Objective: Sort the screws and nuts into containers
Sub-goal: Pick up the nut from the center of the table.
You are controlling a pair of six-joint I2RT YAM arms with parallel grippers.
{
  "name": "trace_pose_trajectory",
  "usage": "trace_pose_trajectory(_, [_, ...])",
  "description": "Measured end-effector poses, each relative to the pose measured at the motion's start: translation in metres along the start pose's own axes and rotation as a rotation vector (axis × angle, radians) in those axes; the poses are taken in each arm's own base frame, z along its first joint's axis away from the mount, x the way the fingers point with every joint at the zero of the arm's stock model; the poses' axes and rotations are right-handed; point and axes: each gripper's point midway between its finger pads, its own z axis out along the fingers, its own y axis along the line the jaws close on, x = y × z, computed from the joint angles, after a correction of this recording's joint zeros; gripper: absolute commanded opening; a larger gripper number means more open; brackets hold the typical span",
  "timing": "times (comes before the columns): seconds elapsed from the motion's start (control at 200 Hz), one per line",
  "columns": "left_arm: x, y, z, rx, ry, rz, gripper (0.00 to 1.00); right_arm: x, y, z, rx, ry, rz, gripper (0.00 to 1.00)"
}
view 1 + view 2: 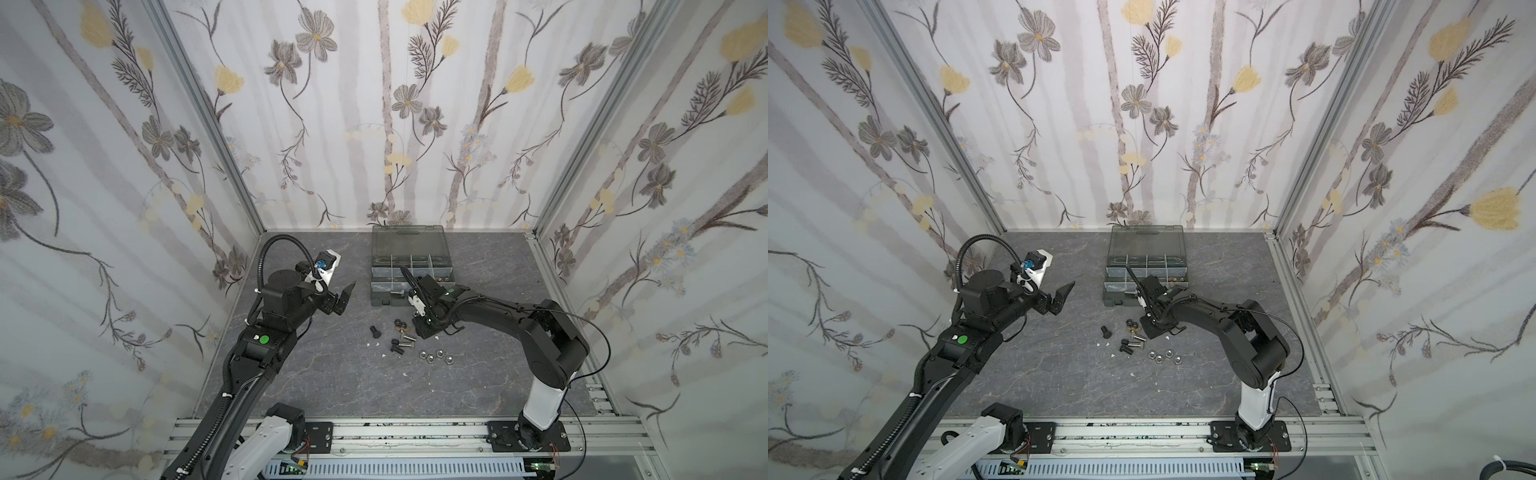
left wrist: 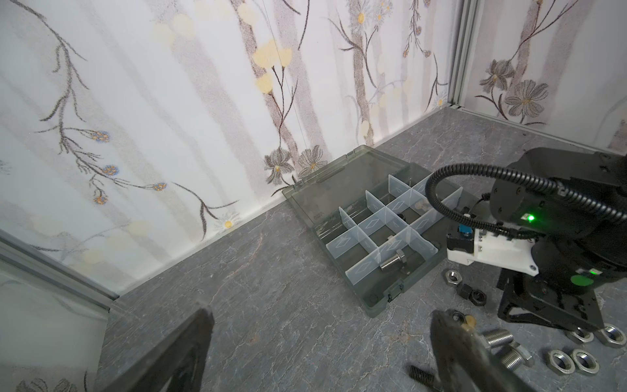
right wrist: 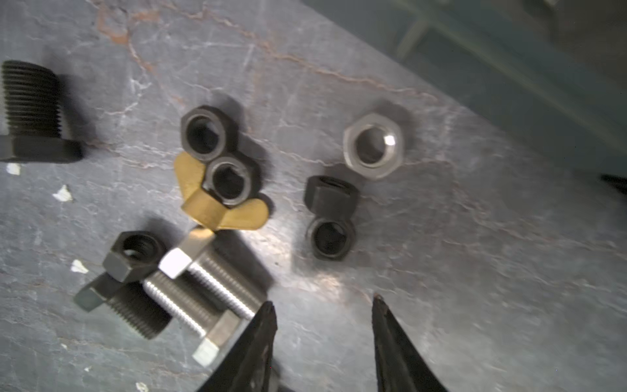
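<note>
In the right wrist view the case [image 3: 543, 51] is only a blurred dark corner cut off by the frame, and a black screw [image 3: 30, 108] is clipped at the edge too. A brass wing nut [image 3: 217, 210] lies half hidden under a black nut [image 3: 230, 180]. Two silver screws [image 3: 203, 292] lie side by side against another black screw, and a silver hex nut [image 3: 373, 146] sits just beside two touching black ones. All are loose on the bench [image 3: 475, 271], near the case front. The right claw [image 3: 322, 302] is spread over bare bench with nothing between its tips; both top views hide those tips under its own wrist. The left claw [image 2: 322, 312] is spread wide and empty, well off to the left, one finger covering part of the pile. One silver screw [image 2: 392, 261] lies in a front compartment; the farther compartments are hard to make out through the dividers. A cluster of shiny nuts [image 1: 436, 355] sits apart, nearer the robot.
</note>
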Motion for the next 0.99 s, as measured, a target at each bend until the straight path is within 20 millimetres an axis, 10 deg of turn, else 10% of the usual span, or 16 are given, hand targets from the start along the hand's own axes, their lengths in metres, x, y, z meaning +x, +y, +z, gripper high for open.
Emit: trace_pose_trajectory(0.994, [-0.004,0.0,-0.005,-0.006,-0.019,0.003,1.0,-0.03,-0.012,0.025,0.097,-0.018,-0.018,0.25])
